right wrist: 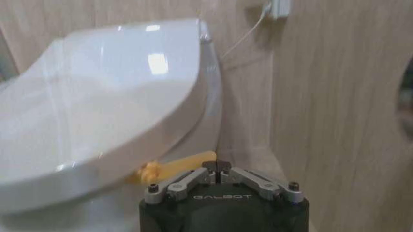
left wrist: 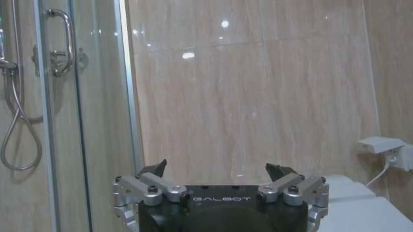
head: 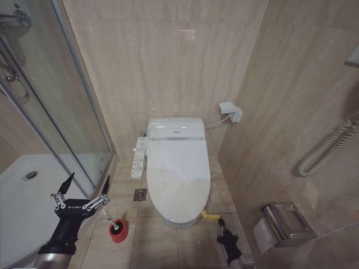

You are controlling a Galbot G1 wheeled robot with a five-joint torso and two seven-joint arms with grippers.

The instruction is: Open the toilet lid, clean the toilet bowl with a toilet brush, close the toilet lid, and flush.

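GALBOT lettering on both pincers: left pincer (head: 88, 188) spread wide, right pincer (right wrist: 218, 166) clenched on yellow tab (right wrist: 169, 167).

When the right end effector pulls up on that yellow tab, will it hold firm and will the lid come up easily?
The yellow tab looks flat and stiff, so it will probably hold firm without slackening. The toilet lid is broad, glossy plastic lying flat, likely light but slippery, so the tab seems the safer hold. The right end effector appears shut on the tab.
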